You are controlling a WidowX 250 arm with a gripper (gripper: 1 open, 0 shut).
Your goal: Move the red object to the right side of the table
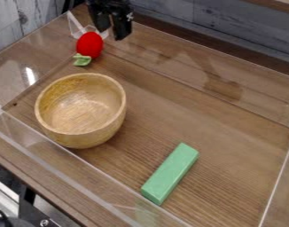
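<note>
The red object (88, 44) is a small round toy fruit with a green leafy bit at its lower left, lying near the far left corner of the table (194, 106). My gripper (109, 28) hangs just above and to the right of it, pointing down, with its two black fingers apart and nothing between them. It does not touch the fruit.
A wooden bowl (81, 108) sits at the left, nearer the front. A green rectangular block (171, 173) lies near the front edge, right of centre. Low clear acrylic walls (28, 62) border the tabletop on all sides.
</note>
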